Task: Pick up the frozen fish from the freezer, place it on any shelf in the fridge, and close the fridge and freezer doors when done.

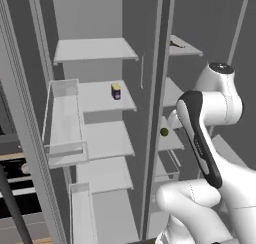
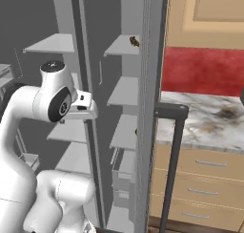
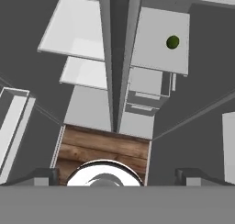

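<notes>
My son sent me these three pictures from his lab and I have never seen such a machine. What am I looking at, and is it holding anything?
It is a computer-drawn kitchen. The white arm is a robot standing before an open side-by-side fridge. Two pictures come from cameras behind the arm, to its left and right; the third looks out from its hand, down over the shelves. The wider fridge holds a yellow-and-blue can on a shelf. The narrower freezer holds a small brown frozen fish on its top shelf and a green ball lower down. The fingers stand wide apart and hold nothing.
</notes>
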### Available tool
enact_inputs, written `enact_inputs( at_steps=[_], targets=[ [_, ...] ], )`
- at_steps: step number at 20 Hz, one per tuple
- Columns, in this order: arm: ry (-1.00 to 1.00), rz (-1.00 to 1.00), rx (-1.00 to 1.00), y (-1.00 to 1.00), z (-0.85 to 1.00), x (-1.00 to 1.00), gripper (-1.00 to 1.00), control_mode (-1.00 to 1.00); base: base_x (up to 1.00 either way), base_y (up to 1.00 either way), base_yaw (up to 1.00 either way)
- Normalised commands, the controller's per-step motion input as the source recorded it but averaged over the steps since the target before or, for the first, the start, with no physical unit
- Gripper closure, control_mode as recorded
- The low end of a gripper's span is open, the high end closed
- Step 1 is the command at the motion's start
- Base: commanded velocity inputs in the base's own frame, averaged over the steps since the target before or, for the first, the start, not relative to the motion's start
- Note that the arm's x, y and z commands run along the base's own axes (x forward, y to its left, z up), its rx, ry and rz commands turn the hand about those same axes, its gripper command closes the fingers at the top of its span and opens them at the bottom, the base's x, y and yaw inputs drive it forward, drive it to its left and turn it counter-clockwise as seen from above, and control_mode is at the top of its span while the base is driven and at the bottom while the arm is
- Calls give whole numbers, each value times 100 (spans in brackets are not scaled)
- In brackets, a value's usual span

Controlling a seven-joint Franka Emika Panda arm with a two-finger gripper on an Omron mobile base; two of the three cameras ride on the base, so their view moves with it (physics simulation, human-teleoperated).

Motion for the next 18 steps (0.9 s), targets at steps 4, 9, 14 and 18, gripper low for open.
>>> enact_inputs(
  at_steps=[4, 9, 14, 18],
  targets=[
    [0, 0, 0, 0, 0, 0, -100, 100, 28, -31, 0],
    [0, 0, 0, 0, 0, 0, -100, 100, 49, -25, 0],
    [0, 0, 0, 0, 0, 0, -100, 100, 20, -65, 0],
    [0, 0, 0, 0, 0, 0, -100, 100, 26, -38, 0]
  ],
)
